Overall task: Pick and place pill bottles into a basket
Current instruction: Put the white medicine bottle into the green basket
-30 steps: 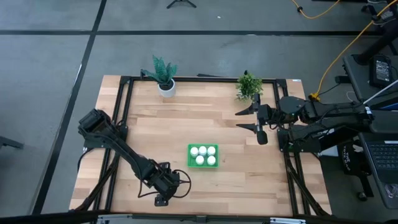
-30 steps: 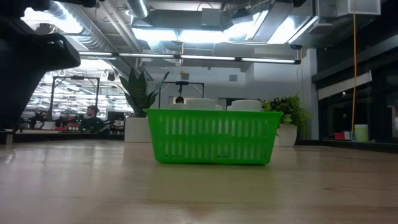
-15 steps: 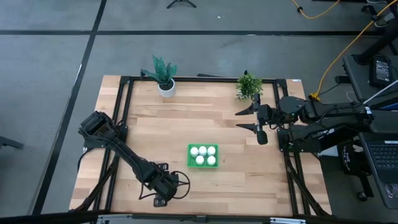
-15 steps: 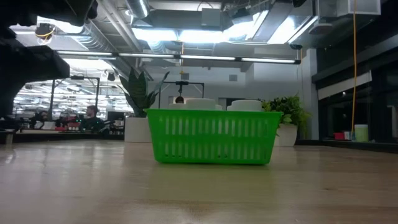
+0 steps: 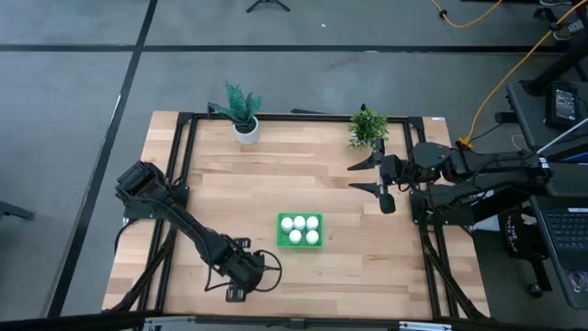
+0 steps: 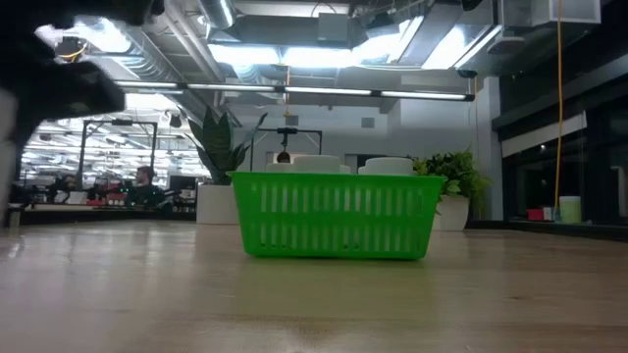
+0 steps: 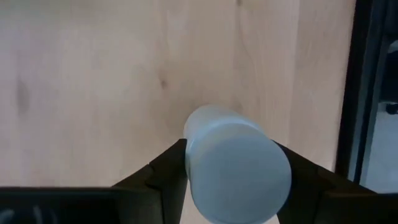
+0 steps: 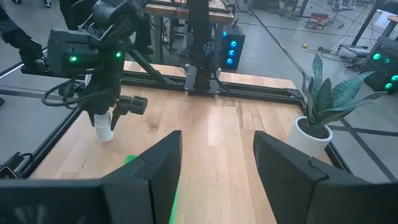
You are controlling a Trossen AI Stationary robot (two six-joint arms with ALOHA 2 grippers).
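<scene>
The left gripper (image 7: 233,171) squeezes one pill bottle (image 7: 236,165) tight above the table (image 5: 349,267). The right gripper (image 8: 214,162) waits, fingers wide apart, holding nothing.

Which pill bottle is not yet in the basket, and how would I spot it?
Start at the green basket mid-table, holding five bottles. Look toward the table's near-left edge, where the left gripper hangs. The bottle sits between its fingers, the only one outside the basket.
</scene>
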